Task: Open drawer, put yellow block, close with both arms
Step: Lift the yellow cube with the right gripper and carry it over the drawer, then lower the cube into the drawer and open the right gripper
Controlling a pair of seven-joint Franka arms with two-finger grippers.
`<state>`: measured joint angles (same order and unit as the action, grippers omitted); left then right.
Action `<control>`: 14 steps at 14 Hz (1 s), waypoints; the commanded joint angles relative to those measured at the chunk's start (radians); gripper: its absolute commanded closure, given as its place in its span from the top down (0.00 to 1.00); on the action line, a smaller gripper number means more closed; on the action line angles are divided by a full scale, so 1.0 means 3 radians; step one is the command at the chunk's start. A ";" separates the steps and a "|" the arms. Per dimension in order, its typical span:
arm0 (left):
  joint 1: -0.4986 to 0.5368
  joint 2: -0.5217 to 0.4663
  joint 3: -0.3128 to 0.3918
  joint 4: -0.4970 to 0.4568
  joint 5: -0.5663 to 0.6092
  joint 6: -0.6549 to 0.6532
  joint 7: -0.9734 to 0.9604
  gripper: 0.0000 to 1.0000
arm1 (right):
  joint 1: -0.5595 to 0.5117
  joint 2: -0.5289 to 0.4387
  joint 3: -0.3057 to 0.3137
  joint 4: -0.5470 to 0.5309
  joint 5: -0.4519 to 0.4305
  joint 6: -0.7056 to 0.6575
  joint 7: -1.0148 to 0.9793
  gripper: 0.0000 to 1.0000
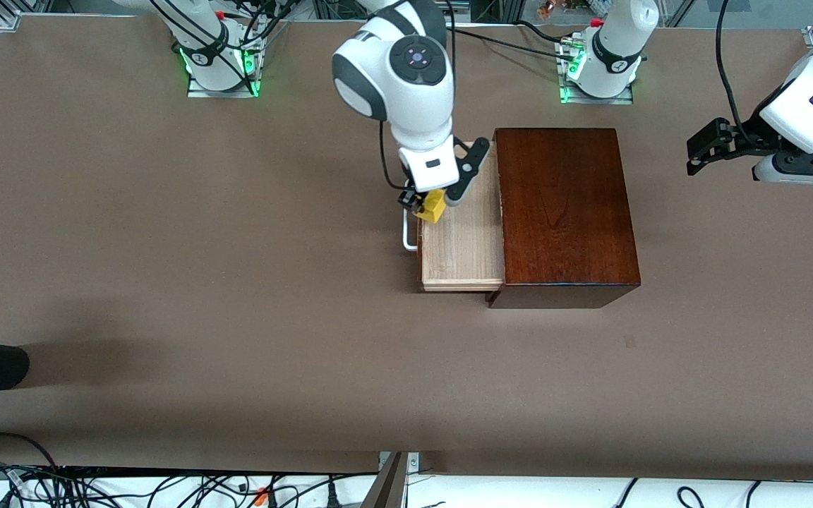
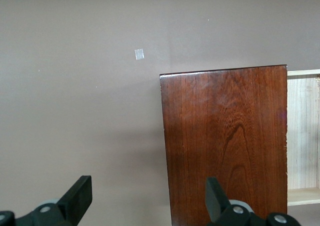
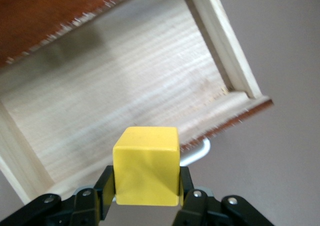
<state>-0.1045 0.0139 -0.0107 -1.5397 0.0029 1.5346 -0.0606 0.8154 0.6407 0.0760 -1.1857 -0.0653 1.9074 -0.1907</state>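
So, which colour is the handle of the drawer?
White; the handle on the drawer shows best in the front view.

Front view looks down from high across the table, facing both bases. Left wrist view hangs well above the box (image 2: 225,146), gazing down. Right wrist view sits close over the drawer (image 3: 125,106). All three catch the drawer.

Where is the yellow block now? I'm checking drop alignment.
The yellow block is held in the right tool, over the open drawer's handle end.
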 commanded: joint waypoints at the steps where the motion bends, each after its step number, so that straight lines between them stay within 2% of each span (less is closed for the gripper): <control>1: -0.0009 -0.0036 0.0005 0.0004 0.0021 -0.0007 0.0049 1.00 | 0.0155 0.0073 -0.0038 0.0194 -0.0119 -0.0089 0.0103 0.25; 5: -0.0009 -0.0036 0.0000 -0.0001 0.0016 -0.0012 0.0033 1.00 | 0.0227 0.0185 -0.0038 0.0163 -0.0227 -0.0089 0.0053 0.29; 7: -0.0015 -0.0036 0.0000 -0.0001 0.0016 -0.0012 0.0028 1.00 | 0.0242 0.0277 -0.0028 0.0168 -0.0375 -0.0059 -0.0084 0.32; 10: -0.0020 -0.0036 -0.0005 -0.0001 0.0016 -0.0018 0.0023 1.00 | 0.0289 0.0405 -0.0033 0.0189 -0.0386 0.0003 -0.0101 0.32; 14: -0.0015 -0.0036 -0.0005 -0.0001 0.0016 -0.0018 0.0023 1.00 | 0.0294 0.0411 -0.0033 0.0199 -0.0386 0.0075 -0.0096 0.32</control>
<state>-0.1066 0.0139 -0.0130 -1.5397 0.0028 1.5346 -0.0606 0.8932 0.7493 0.0755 -1.1576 -0.1674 1.9320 -0.2083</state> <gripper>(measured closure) 0.000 0.449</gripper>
